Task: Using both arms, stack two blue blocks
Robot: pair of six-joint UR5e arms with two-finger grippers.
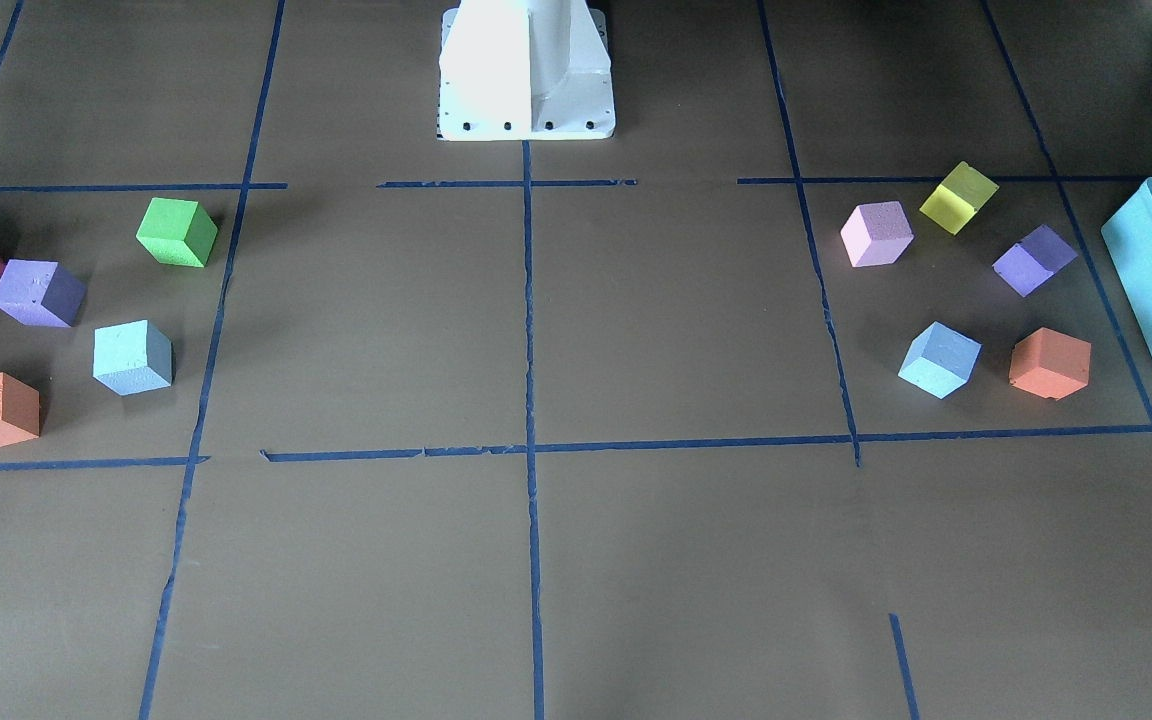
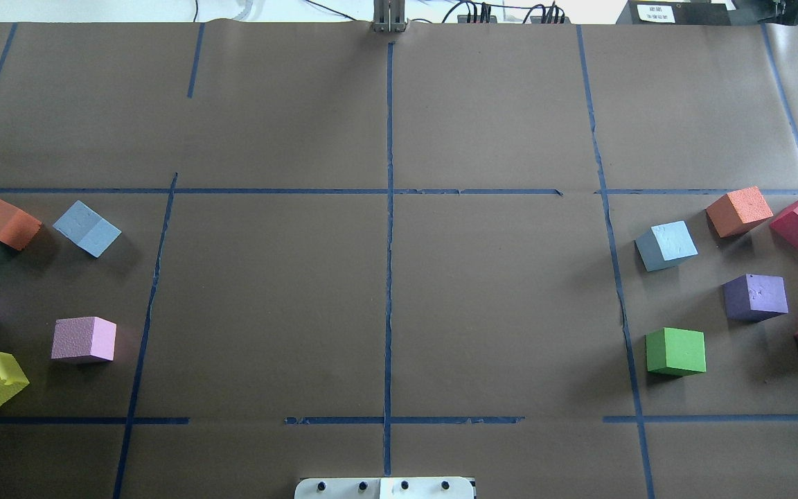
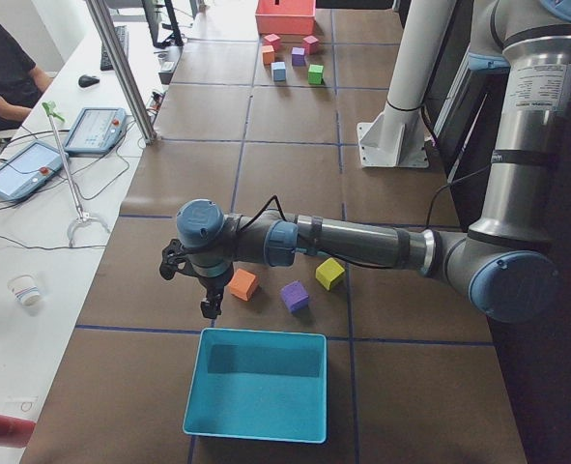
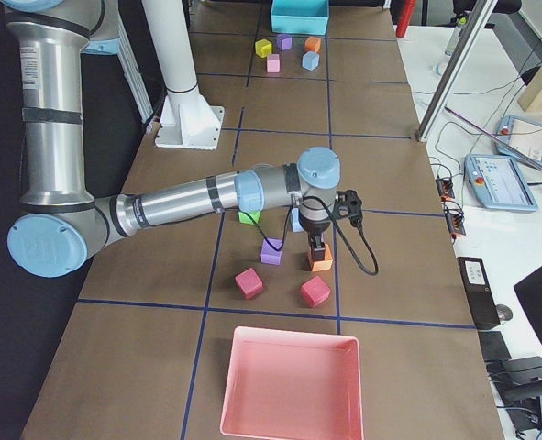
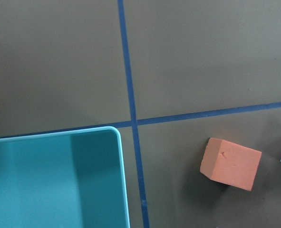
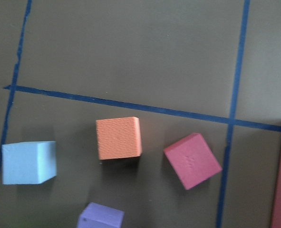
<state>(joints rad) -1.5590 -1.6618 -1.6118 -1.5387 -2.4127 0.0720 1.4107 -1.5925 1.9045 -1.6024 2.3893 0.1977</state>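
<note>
One pale sky-blue foam cube point(image 2: 87, 228) sits at the left edge of the overhead view on the brown paper-covered tabletop point(image 2: 267, 291), just beside an orange foam cube point(image 2: 4, 222). The other pale sky-blue foam cube point(image 2: 666, 245) sits at mid-right, near a second orange foam cube point(image 2: 738, 211) and well apart from the first. Both rest on the tabletop, unstacked.

In the left side view the left arm point(image 3: 353, 242) stretches across mid-frame. Its left tool point(image 3: 211, 307) hangs by the far rim of a teal plastic tray point(image 3: 256, 401).

In the right side view the right arm point(image 4: 188, 203) reaches to the centre, and its right tool point(image 4: 316, 252) hangs at the second orange foam cube. I cannot tell whether either tool's fingers are apart or together.
</note>
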